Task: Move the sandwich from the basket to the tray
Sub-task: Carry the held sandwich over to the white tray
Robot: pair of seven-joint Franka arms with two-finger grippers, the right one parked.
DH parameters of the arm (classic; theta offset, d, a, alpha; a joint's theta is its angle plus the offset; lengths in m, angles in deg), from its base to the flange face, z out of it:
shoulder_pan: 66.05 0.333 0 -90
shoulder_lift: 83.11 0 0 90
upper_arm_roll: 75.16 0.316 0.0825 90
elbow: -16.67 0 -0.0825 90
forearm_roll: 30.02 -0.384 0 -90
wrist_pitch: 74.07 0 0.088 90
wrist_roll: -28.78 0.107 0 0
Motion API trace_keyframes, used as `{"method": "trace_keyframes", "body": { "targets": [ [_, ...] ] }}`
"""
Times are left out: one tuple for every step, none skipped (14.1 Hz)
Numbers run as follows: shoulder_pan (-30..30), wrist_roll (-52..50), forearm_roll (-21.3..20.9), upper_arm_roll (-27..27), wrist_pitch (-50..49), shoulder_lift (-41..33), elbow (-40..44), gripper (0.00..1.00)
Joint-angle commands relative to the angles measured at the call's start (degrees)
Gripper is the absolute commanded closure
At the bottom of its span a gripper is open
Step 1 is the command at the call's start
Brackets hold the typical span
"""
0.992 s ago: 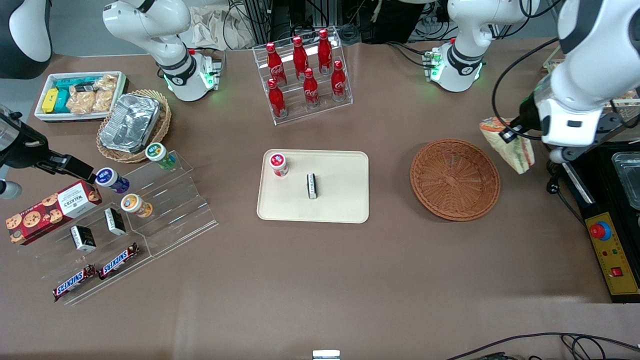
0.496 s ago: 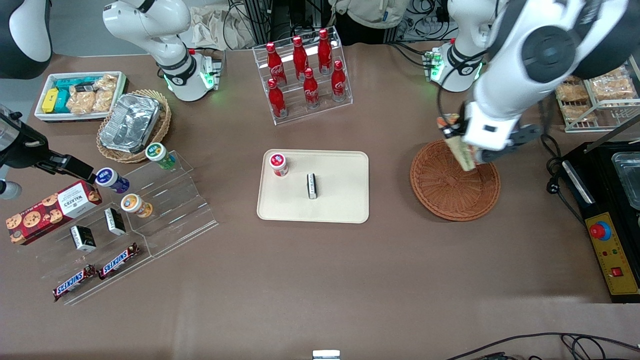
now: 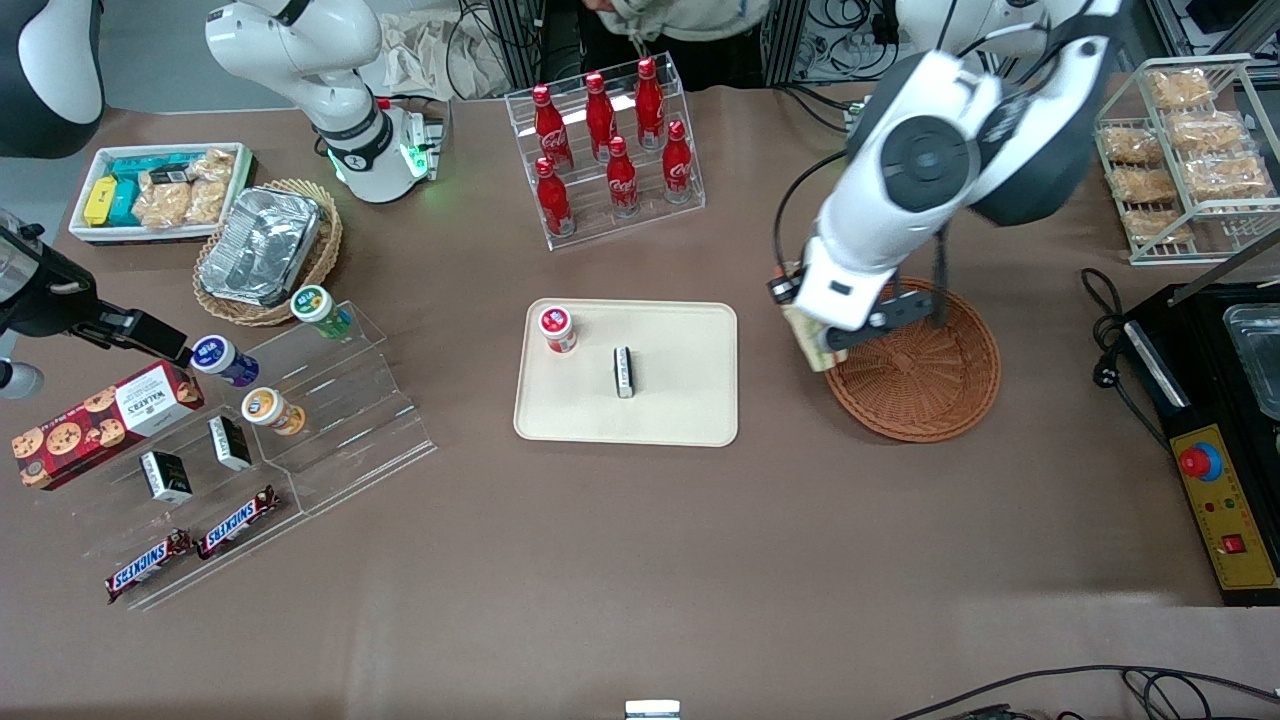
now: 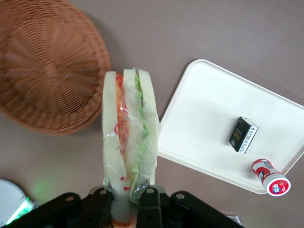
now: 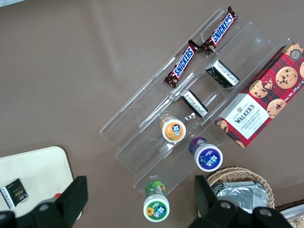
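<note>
The wedge sandwich (image 4: 127, 128), pale bread with red, orange and green filling in clear wrap, hangs in the air with my left gripper (image 4: 128, 198) shut on its narrow end. In the front view the gripper (image 3: 824, 332) hovers over the rim of the reddish-brown wicker basket (image 3: 925, 375) on the side nearest the tray, and only a sliver of the sandwich (image 3: 806, 342) shows under the wrist. The basket (image 4: 45, 71) holds nothing. The cream tray (image 3: 680, 410) lies beside it toward the parked arm's end. The tray (image 4: 204, 118) is a short gap from the sandwich.
On the tray stand a red-capped jar (image 3: 557, 328) and a small black box (image 3: 624, 371). A rack of cola bottles (image 3: 610, 150) is farther from the camera. A wire rack of pastries (image 3: 1190, 150) and a black control box (image 3: 1225, 520) sit at the working arm's end.
The gripper has carried the sandwich from above the table near the wire rack, over the basket, to the basket's rim nearest the tray. Nothing on the tray has moved.
</note>
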Motion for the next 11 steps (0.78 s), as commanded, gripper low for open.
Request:
{"method": "trace_keyframes", "body": {
  "targets": [
    [-4.8,2.6,-6.1,0.5,4.3,4.8,0.4,1.00],
    [-5.5,3.3,-6.7,0.5,6.6,5.9,0.4,1.00],
    [-5.7,3.7,-6.6,0.5,8.8,6.7,0.2,1.00],
    [-6.4,4.3,-6.5,-0.1,10.5,8.1,0.2,1.00],
    [-6.6,4.8,-6.5,-0.3,11.7,9.1,0.2,1.00],
    [-8.0,4.8,-6.6,-0.6,13.8,10.3,0.2,1.00],
    [-9.4,4.6,-6.9,-0.6,16.5,11.4,0.1,1.00],
    [-10.8,4.3,-7.1,-0.6,19.3,13.1,0.0,1.00],
    [-11.6,4.4,-7.6,-0.5,21.9,14.8,-0.5,1.00],
    [-12.8,4.4,-7.7,-0.5,25.3,15.5,-1.7,1.00],
    [-13.5,4.3,-7.7,-0.4,27.8,16.4,-2.7,1.00]
  ]
}}
